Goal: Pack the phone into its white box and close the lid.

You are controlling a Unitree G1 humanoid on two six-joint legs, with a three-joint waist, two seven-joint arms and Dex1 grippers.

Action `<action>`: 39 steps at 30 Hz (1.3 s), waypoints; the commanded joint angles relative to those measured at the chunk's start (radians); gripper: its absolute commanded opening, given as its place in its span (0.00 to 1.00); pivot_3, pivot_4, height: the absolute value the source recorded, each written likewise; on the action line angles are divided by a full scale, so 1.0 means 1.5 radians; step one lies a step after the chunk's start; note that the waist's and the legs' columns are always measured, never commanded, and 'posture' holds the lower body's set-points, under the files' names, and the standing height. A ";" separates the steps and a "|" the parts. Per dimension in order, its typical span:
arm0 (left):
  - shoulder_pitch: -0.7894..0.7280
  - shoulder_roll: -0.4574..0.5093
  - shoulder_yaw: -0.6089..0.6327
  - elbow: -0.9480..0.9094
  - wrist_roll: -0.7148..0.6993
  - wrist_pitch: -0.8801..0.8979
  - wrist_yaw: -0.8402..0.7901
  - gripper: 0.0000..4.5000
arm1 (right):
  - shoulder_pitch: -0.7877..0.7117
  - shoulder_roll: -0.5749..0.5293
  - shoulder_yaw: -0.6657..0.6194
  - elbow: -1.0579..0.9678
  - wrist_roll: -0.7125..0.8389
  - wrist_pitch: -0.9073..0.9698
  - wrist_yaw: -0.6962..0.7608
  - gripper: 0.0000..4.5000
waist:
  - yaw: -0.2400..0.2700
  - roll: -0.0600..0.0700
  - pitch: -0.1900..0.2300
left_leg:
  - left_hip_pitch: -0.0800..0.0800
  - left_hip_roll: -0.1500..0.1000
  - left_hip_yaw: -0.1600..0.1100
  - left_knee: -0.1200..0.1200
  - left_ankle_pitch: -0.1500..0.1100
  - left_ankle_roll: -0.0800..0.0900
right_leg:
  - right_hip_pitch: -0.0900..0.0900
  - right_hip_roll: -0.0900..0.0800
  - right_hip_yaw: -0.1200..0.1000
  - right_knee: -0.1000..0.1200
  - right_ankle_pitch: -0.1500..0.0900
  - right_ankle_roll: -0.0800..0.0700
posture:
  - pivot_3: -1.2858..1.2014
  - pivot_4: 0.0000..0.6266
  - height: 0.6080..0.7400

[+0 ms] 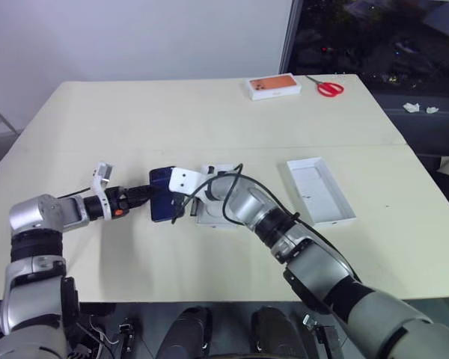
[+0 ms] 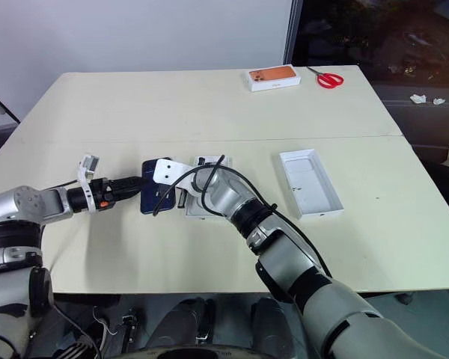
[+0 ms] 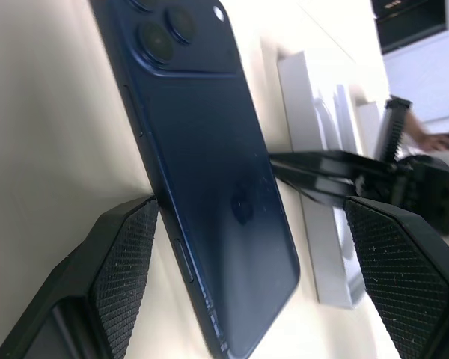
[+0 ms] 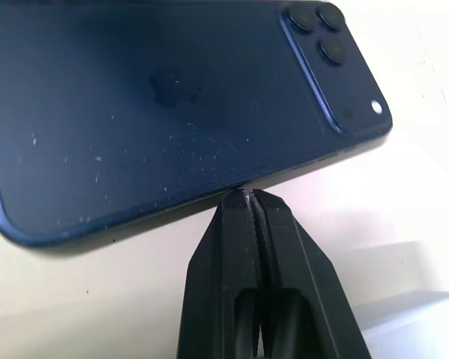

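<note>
The phone (image 1: 162, 206) is dark navy and lies back-up on the table, left of centre. My left gripper (image 3: 247, 217) is open, one finger (image 3: 123, 254) on each side of the phone's near end, not closed on it. My right gripper (image 4: 251, 196) is shut, empty, its tips pressed against the phone's long edge from the box side. The white box (image 1: 209, 217) lies just right of the phone, partly under my right arm. The lid (image 1: 320, 191) rests inside-up further right.
A white box with an orange phone picture (image 1: 273, 86) and red scissors (image 1: 329, 88) lie at the far edge of the table (image 1: 135, 120). A seam runs across the tabletop behind the phone.
</note>
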 commanded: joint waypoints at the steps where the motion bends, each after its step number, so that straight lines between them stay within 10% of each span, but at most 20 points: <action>1: 0.006 -0.035 0.001 0.014 0.023 0.044 0.105 0.93 | -0.011 0.015 -0.002 -0.018 0.010 -0.029 0.006 0.02 | 0.000 0.000 0.000 | 0.000 0.000 0.000 0.000 0.000 0.000 | 0.000 0.000 0.000 0.000 0.000 0.000 | 0.52 0.24 1.00; 39: 0.045 -0.056 0.064 -0.077 -0.092 0.108 0.136 0.93 | -0.007 0.010 -0.004 -0.010 0.002 -0.045 -0.003 0.02 | -0.008 -0.001 0.000 | 0.000 0.002 -0.001 -0.002 0.001 -0.002 | 0.000 0.001 0.000 -0.002 0.000 0.000 | 0.52 0.24 1.00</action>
